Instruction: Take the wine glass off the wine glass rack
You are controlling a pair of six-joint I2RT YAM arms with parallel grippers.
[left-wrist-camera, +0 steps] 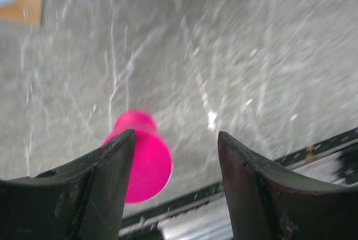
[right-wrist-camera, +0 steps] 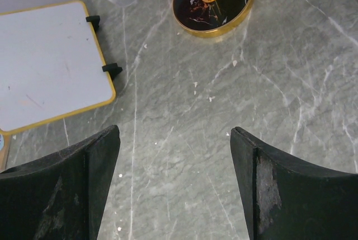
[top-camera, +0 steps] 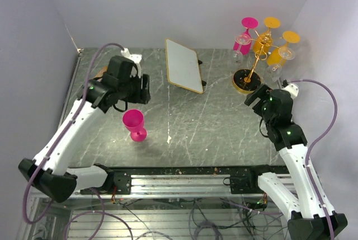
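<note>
left pincer (left-wrist-camera: 176,139): spread wide, holding nothing, hanging over the table (top-camera: 196,122).
glass (top-camera: 134,124): pink, standing upright on the table, off the rack. It sits just below the left pincer, towards its near side. The blurred wrist view shows it partly behind one jaw, but the jaws do not touch it.
right pincer (right-wrist-camera: 174,133): spread wide, empty, above bare table.
rack (top-camera: 258,55): just ahead of the right pincer and slightly to its right. A gold pole rises from a round dark gold-rimmed base, apart from the jaws.
hung glasses (top-camera: 245,33): pink and orange ones hang foot-up from the rack's ring arms, beyond the right pincer.
board (top-camera: 183,65): white with a gold frame, propped up at a slant on the table ahead and to the left of the right pincer, and beyond the left pincer to its right.
</note>
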